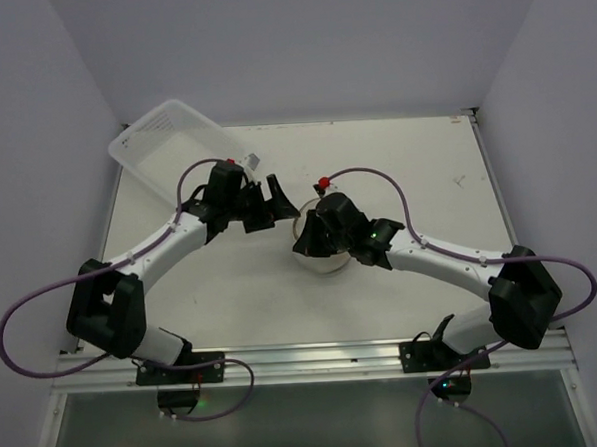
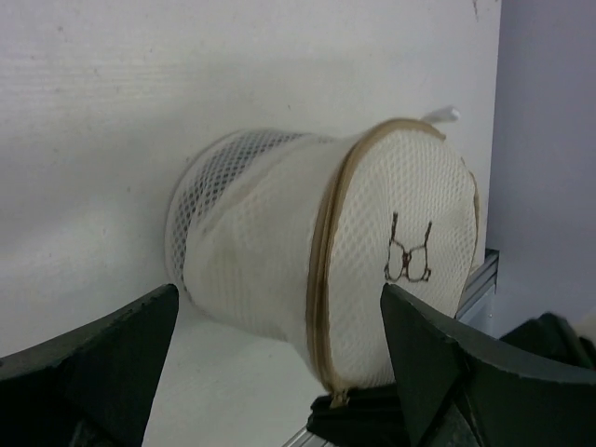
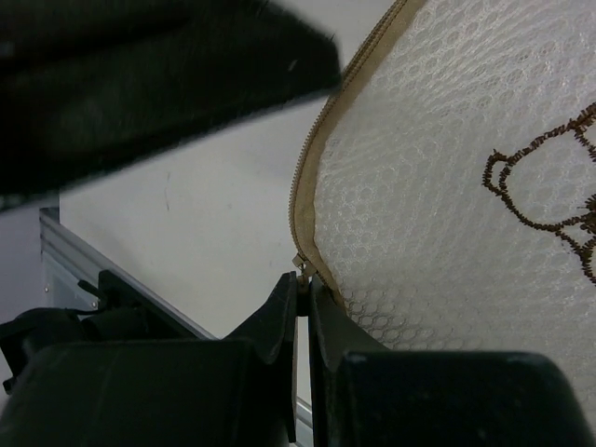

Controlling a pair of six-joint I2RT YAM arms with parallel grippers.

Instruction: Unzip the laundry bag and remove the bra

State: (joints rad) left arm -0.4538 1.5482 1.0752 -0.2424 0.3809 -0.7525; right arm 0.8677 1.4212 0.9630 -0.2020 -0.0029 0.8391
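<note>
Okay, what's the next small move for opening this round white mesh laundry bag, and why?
Probably ease the open left gripper forward and close it on the round cream-white mesh laundry bag. The right gripper pinches the zip pull, the tan zip looks closed, and nothing braces the bag.

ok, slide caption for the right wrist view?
Right gripper pinching the zip pull on the rim of the laundry bag.

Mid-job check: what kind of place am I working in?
Probably a lab test cell, not a home: a white table boxed in by plain walls, with the left arm and right arm bolted to a metal rail at its near edge.
</note>
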